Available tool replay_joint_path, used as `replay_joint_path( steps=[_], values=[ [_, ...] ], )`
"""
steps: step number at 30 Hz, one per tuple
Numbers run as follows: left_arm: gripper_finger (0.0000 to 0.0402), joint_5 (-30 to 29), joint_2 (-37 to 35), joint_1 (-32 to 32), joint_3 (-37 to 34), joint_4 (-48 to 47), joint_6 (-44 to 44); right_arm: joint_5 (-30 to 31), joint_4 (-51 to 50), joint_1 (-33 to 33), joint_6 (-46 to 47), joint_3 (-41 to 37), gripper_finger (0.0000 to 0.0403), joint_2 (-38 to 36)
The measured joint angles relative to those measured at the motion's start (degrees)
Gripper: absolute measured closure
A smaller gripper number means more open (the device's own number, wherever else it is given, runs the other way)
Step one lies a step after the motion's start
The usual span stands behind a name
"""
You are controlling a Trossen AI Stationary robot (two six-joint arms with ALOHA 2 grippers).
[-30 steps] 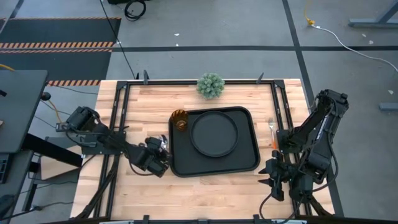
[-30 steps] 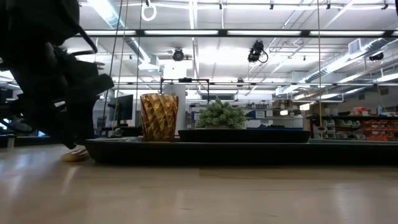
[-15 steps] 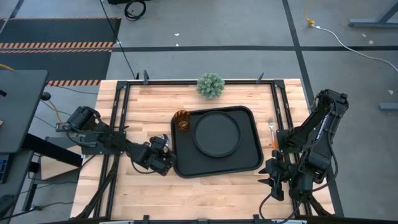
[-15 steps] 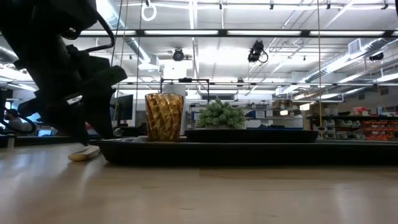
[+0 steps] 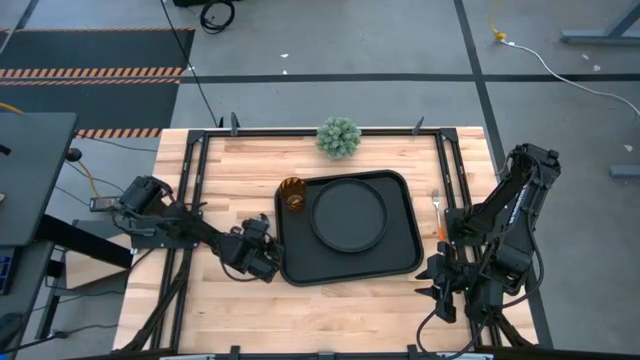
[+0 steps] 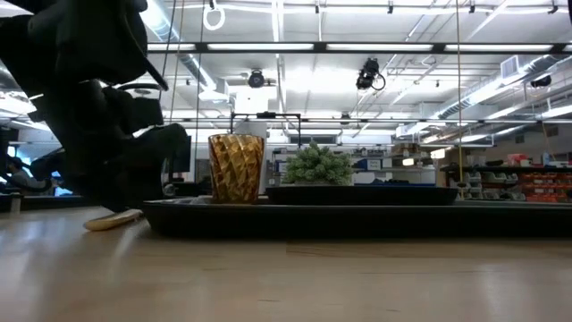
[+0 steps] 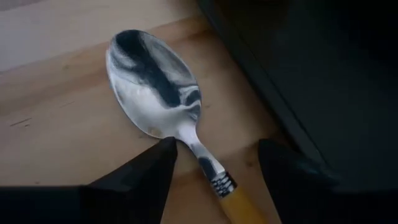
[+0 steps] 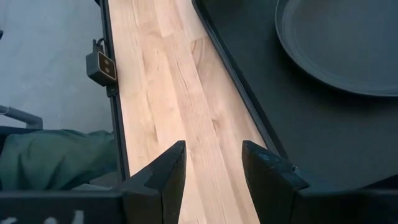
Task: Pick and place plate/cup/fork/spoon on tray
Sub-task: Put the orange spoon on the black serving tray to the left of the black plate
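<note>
So the worktop (image 5: 230, 175) is light wood planks with a black metal frame (image 5: 190, 190) running round the edges. A little green spiky plant (image 5: 339, 137) sits at the far edge, middle-ish. Off the worktop there's grey floor with an orange-and-black hazard-striped mat (image 5: 90, 70), plus a yellow cable (image 5: 497, 30) lying far right.

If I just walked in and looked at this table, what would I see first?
Probably the tray, big and black in the middle of the table, with the plate on it and the cup shining amber at its far left corner. Next, the left gripper, open, its fingers either side of the spoon lying on the wood by the tray's left edge. The little green plant sits at the table's far edge.
</note>
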Motion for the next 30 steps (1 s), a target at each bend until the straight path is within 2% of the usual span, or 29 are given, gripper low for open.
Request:
replay_joint_path(
  steps=[3,6,14,17,22,24,27,30],
  values=[
    [0.0169,0.0,-0.1,0.0,-0.1,0.0,-0.3,0.0,0.0,0.0,0.0,0.0,0.0239,0.0],
    [0.0206,0.8,-0.1,0.0,-0.1,-0.6,0.0,0.0,0.0,0.0,0.0,0.0,0.0239,0.0],
    [0.0374,1.7,-0.1,-0.2,0.0,-0.7,1.5,0.0,0.0,0.0,0.3,0.0,0.0239,0.0],
    [0.0378,1.8,-0.6,-0.2,-0.1,-1.2,2.3,0.0,-0.1,0.0,0.3,0.0,0.0239,0.0],
    [0.0345,3.5,-2.9,-0.1,0.5,-6.0,2.5,0.5,-1.6,0.0,0.3,0.0,0.0239,-0.1],
    [0.0347,4.9,-3.9,-0.2,2.1,-12.5,2.5,2.3,-3.1,0.0,1.1,0.0,0.0239,-0.1],
    [0.0371,5.4,-6.0,-0.2,6.7,-23.1,2.3,3.8,-5.6,0.6,3.6,0.0,0.0239,-0.2],
    [0.0396,5.7,-7.1,-0.2,11.9,-38.1,1.0,3.8,-7.8,1.7,6.3,0.0,0.0239,-0.2]
  ],
)
